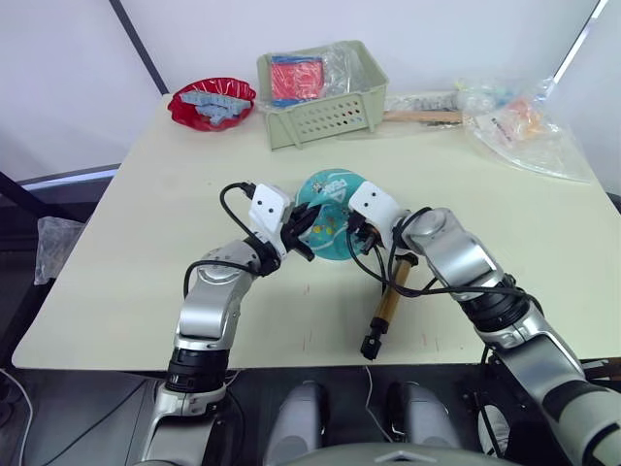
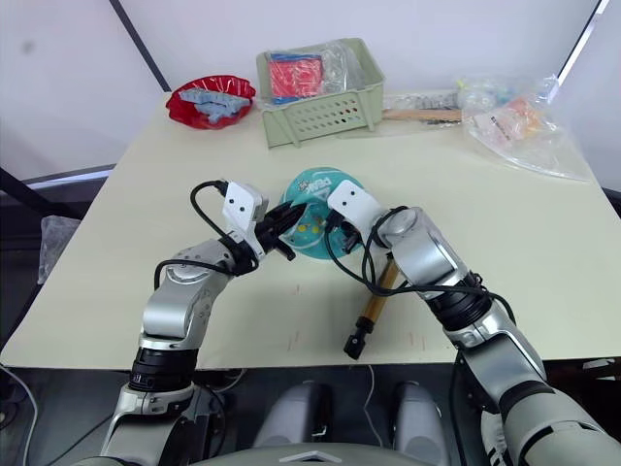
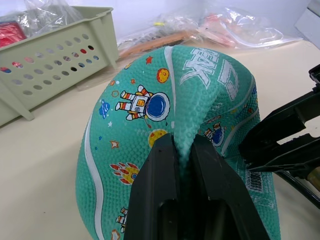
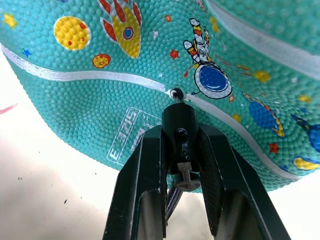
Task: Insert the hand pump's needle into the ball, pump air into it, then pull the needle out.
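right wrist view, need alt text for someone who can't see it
The right gripper is shut on the black needle fitting, whose tip meets the valve hole on a white seam of the teal ball. Rocket, planet and astronaut prints cover the ball, which rests on the pale table.

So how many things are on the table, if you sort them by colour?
Teal: 1, the ball
Gold and black: 1, the hand pump
Red: 1, a bowl holding grey pieces
Pale green: 1, a basket with red packets
Clear: 1 cluster of plastic bags; I cannot tell how many
Total: 5
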{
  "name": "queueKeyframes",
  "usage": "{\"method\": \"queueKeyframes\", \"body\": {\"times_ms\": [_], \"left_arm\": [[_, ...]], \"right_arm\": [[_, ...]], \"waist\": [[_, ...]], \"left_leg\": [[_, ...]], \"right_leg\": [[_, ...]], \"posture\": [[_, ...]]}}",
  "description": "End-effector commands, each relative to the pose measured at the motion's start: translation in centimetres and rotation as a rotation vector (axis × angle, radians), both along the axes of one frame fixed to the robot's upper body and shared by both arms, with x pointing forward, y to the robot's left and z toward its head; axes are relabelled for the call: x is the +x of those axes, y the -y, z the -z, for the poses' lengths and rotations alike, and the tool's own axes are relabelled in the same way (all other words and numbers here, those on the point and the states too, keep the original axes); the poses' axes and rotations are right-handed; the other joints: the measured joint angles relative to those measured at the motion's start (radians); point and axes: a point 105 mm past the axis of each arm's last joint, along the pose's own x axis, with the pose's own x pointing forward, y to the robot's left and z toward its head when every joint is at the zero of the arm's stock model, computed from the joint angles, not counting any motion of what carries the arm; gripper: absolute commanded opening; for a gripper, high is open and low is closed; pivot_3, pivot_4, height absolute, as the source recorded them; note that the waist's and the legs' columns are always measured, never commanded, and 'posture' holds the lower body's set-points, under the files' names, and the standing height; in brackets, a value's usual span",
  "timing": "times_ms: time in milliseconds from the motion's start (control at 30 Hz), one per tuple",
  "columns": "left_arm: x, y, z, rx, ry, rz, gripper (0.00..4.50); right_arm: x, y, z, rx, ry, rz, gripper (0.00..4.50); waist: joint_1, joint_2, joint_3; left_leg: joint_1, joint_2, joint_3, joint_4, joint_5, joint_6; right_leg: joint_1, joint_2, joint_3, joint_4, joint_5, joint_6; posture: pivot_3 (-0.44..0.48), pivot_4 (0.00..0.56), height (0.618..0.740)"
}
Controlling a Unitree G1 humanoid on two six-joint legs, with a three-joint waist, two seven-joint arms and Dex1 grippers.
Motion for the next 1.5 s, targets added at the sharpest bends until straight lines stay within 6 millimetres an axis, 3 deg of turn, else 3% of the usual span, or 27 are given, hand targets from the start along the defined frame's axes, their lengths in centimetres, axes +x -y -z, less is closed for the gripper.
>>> {"method": "queueKeyframes", "body": {"times_ms": [33,233,300,333,467,500,533,900,1233,1333,1433,1500], "left_arm": [[-0.9,1.9,3.5,0.019,-0.143,0.087,0.01],[-1.0,1.9,3.5,0.021,-0.143,0.090,0.01],[-1.0,1.9,3.6,0.021,-0.145,0.090,0.00],[-1.0,2.0,3.6,0.022,-0.145,0.090,0.00],[-1.0,2.1,3.6,0.021,-0.146,0.092,0.00],[-1.0,2.1,3.6,0.021,-0.146,0.092,0.00],[-0.9,2.1,3.6,0.021,-0.147,0.092,0.00],[-0.9,1.9,3.6,0.022,-0.151,0.094,0.00],[-0.8,1.8,3.6,0.025,-0.152,0.093,0.00],[-0.9,1.8,3.6,0.025,-0.152,0.092,0.00],[-1.0,1.8,3.6,0.026,-0.152,0.090,0.00],[-1.0,1.8,3.7,0.026,-0.153,0.090,0.00]], "right_arm": [[-1.2,-1.3,-0.2,0.040,-0.009,-0.078,0.36],[-1.4,-0.8,-0.2,0.050,0.003,-0.079,0.36],[-1.4,-0.7,-0.3,0.061,0.008,-0.080,1.37],[-1.4,-0.6,-0.3,0.064,0.011,-0.081,1.66],[-1.3,0.0,-0.7,0.074,0.027,-0.073,3.50],[-1.3,0.3,-0.8,0.074,0.032,-0.068,3.76],[-1.2,0.6,-0.9,0.073,0.036,-0.065,4.44],[-1.7,3.3,-2.4,0.215,0.098,-0.024,4.48],[-2.3,4.2,-2.4,0.371,0.148,0.009,4.48],[-2.5,4.4,-1.9,0.386,0.140,0.028,3.76],[-2.5,4.5,-1.5,0.394,0.132,0.053,2.47],[-2.3,4.5,-1.4,0.404,0.130,0.075,2.47]], "waist": [[0.004,0.000,0.000],[0.010,0.000,0.001],[0.010,0.000,0.001],[0.010,0.000,0.001],[0.013,0.000,0.006],[0.013,0.000,0.006],[0.013,0.000,0.006],[0.016,-0.001,0.008],[0.017,-0.002,0.008],[0.017,-0.002,0.008],[0.016,-0.002,0.008],[0.016,-0.002,0.008]], "left_leg": [[-0.001,-0.001,0.000,0.000,0.000,0.000],[-0.002,-0.002,-0.002,0.000,0.000,0.000],[-0.002,-0.003,-0.002,0.000,0.000,0.000],[-0.002,-0.003,-0.002,0.000,0.000,0.000],[-0.004,-0.005,-0.004,0.000,0.001,-0.002],[-0.004,-0.005,-0.004,0.000,0.001,-0.002],[-0.004,-0.006,-0.004,0.000,0.002,-0.002],[-0.005,-0.008,-0.009,0.000,0.003,-0.004],[-0.005,-0.008,-0.009,0.000,0.003,-0.005],[-0.004,-0.008,-0.009,0.000,0.004,-0.005],[-0.004,-0.008,-0.009,0.000,0.004,-0.005],[-0.004,-0.008,-0.009,0.000,0.004,-0.006]], "right_leg": [[0.000,0.000,0.000,0.000,0.000,0.000],[0.000,0.000,-0.002,-0.001,0.000,0.001],[0.000,0.000,-0.002,-0.001,0.000,0.001],[0.000,0.000,-0.002,-0.001,0.000,0.001],[0.000,-0.002,-0.003,-0.001,0.000,0.001],[0.000,-0.002,-0.002,-0.001,0.000,0.001],[0.001,-0.002,-0.002,-0.001,0.000,0.001],[0.002,-0.001,-0.002,-0.001,0.000,0.003],[0.003,-0.001,-0.002,-0.001,-0.001,0.003],[0.004,-0.001,-0.002,-0.001,0.000,0.003],[0.004,-0.001,-0.002,-0.001,-0.001,0.003],[0.004,-0.001,-0.002,-0.001,0.000,0.003]], "posture": [[0.000,0.150,0.738],[0.000,0.150,0.738],[0.000,0.150,0.738],[0.000,0.150,0.738],[0.000,0.150,0.738],[0.000,0.150,0.738],[0.000,0.150,0.738],[0.000,0.150,0.738],[0.000,0.150,0.738],[0.000,0.150,0.738],[0.000,0.150,0.738],[0.000,0.150,0.738]]}}
